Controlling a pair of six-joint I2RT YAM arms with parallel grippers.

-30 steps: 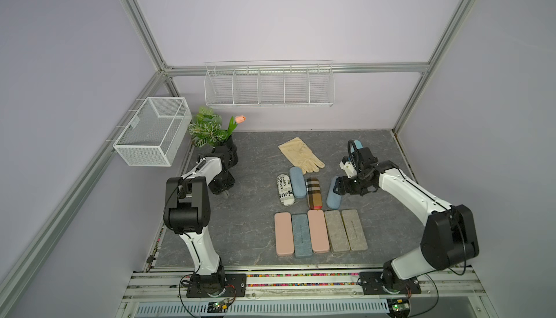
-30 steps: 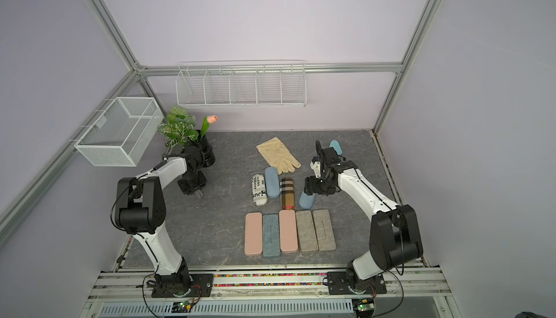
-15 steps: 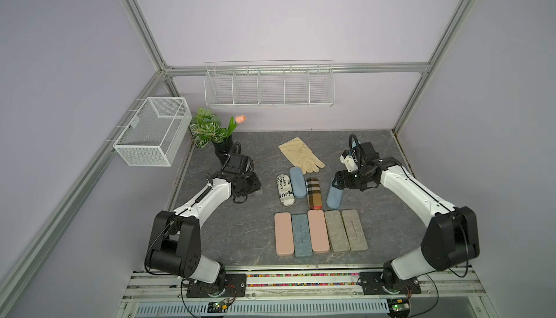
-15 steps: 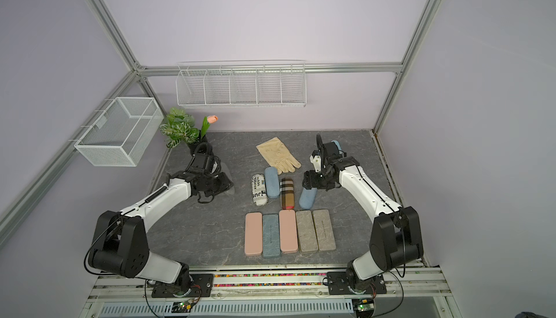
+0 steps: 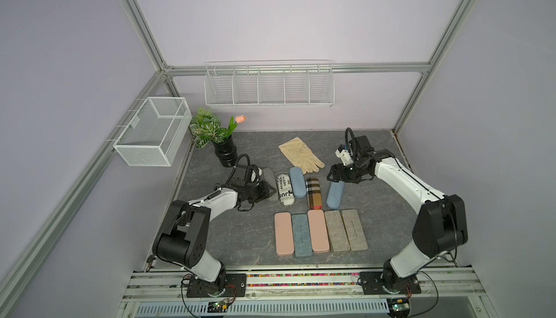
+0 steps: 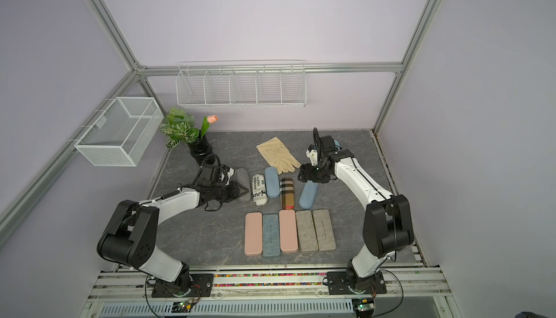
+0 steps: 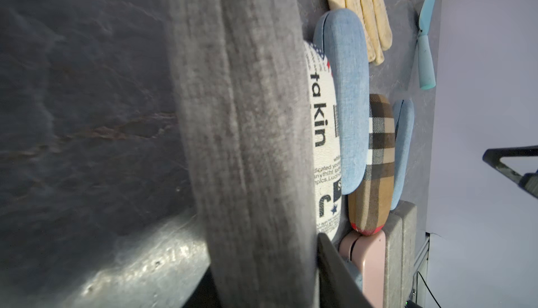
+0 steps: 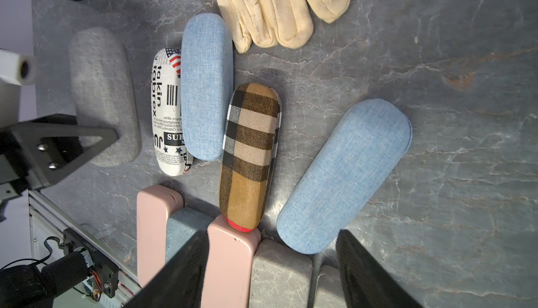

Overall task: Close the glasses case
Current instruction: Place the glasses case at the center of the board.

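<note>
Nearest the rail, a row of five flat cases (image 5: 316, 230) is lying side by side on the bench (image 5: 240, 241), untouched. Just behind it, the left arm (image 5: 216, 200) is reaching low across with the grey case (image 5: 270, 176), the leftmost of the rounded ones. The left jaws are closed on either side of its near end, holding it. The right jaws are hovering wide apart, holding nothing, over the far end of the angled blue case (image 5: 335, 194). Both cases are looking shut or nearly so; whether either seam is fully latched I cannot tell. Further back, a glove (image 5: 299, 154) and a plant pot (image 5: 225, 152) are sitting clear.

The risk, as I am judging it, is that the left jaws are holding the grey case by its sides. A push there could be sliding it into the printed case (image 5: 284, 191) just beside it rather than snapping the lid down.

A second ago the left arm was folded back by the pot; the right arm is sitting almost where it was.
</note>
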